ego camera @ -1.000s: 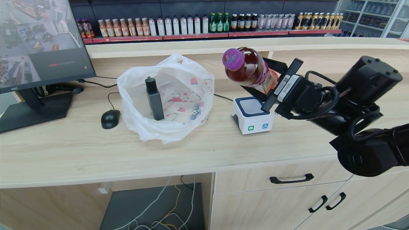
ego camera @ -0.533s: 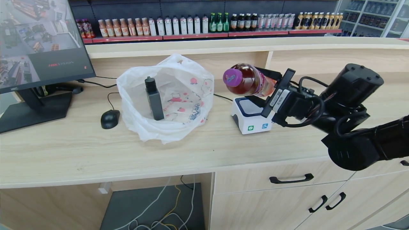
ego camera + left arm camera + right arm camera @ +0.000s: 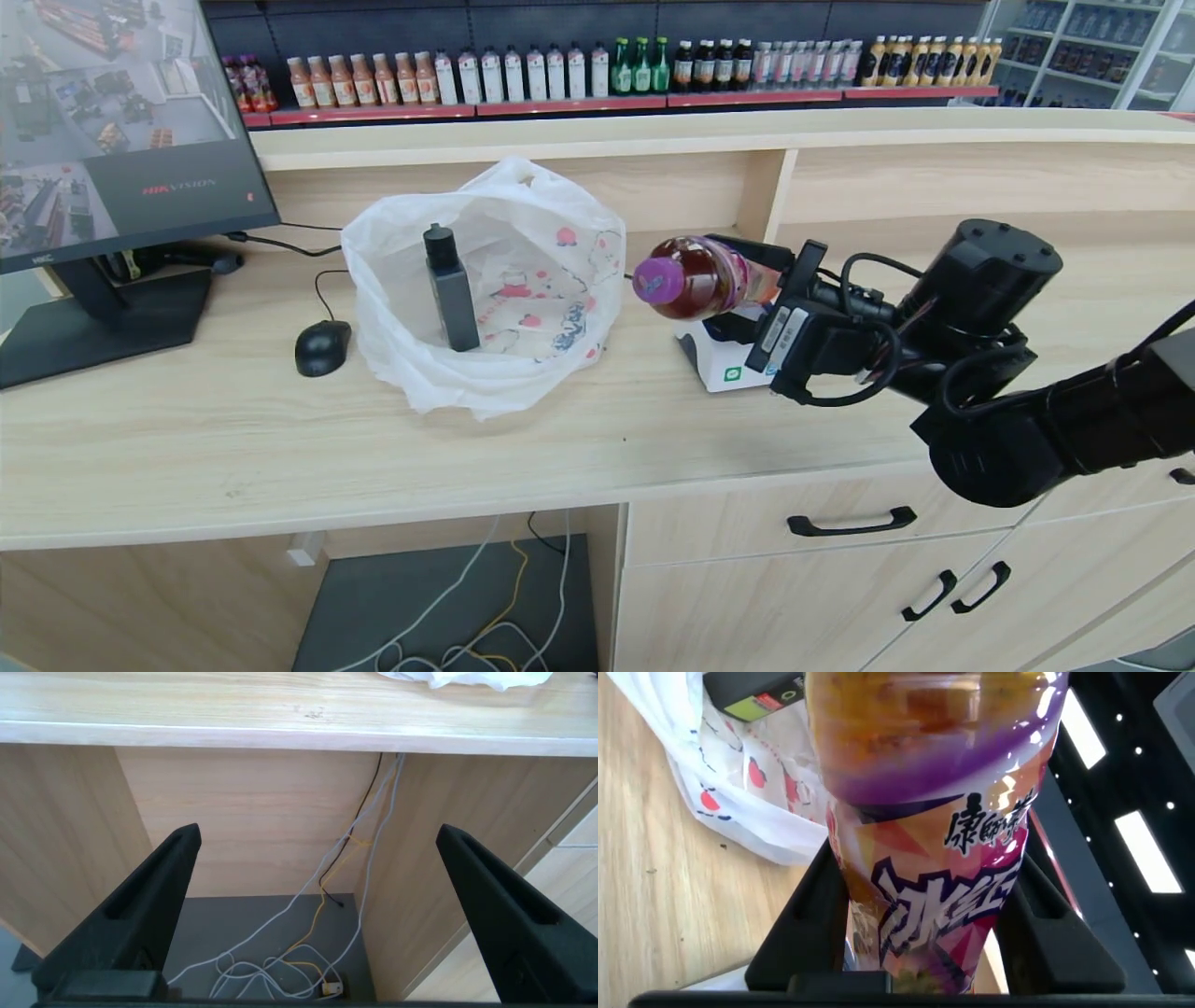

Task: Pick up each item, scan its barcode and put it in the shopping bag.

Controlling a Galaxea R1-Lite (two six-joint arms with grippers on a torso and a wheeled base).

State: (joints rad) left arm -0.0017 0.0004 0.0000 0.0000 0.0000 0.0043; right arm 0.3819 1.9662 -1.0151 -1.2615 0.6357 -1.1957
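My right gripper is shut on a drink bottle with a purple cap and dark red-brown liquid, held on its side just above the white barcode scanner, cap pointing toward the bag. In the right wrist view the bottle stands between the black fingers, its purple label facing the camera. The white shopping bag stands open left of the scanner, with a dark grey bottle upright inside. My left gripper is held open in front of the counter, holding nothing.
A black mouse lies left of the bag, and a monitor stands at the far left. A raised counter ledge runs behind, with a shelf of bottles beyond. Cables hang under the counter.
The right arm has lowered the bottle and carried it left, from high above the scanner to just over it, nearer the bag. The bag and its grey bottle have not moved.
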